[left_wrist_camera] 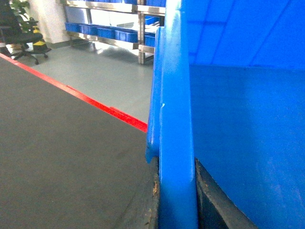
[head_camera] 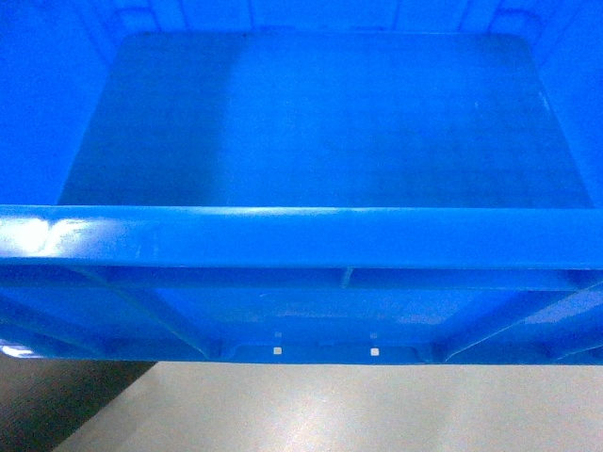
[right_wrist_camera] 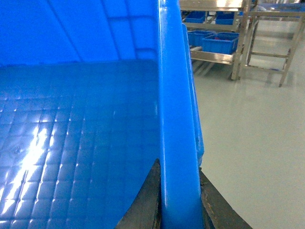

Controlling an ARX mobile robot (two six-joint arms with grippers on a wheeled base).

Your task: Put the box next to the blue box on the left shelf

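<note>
1. I had the large bright-blue rectangular plastic crate [head_camera: 311, 235] clamped by both arms and carried in front of the robot, above the pale glossy floor [head_camera: 358, 405]; it filled nearly the whole head view.
2. The left gripper [left_wrist_camera: 177, 200] pinched the crate's left wall, its dark jaws set close on either side of the thick rim, shut on the plastic.
3. The right gripper [right_wrist_camera: 177, 200] held the opposite wall in the same way, jaws narrow with the rim between them.
4. In my judgement the pick-up was done and the placing was all still to come: the crate was on no shelf.
5. Steel shelving [left_wrist_camera: 143, 28] carrying smaller blue bins [left_wrist_camera: 102, 31] stood well away across the floor, beyond a red floor stripe [left_wrist_camera: 95, 102]; more blue bins [right_wrist_camera: 217, 40] showed on racks on the right.
6. I could not tell which rack was the target.
7. The crate looked empty, its grid-textured floor glossy with glare, its outer wall ribbed with diagonal braces.
</note>
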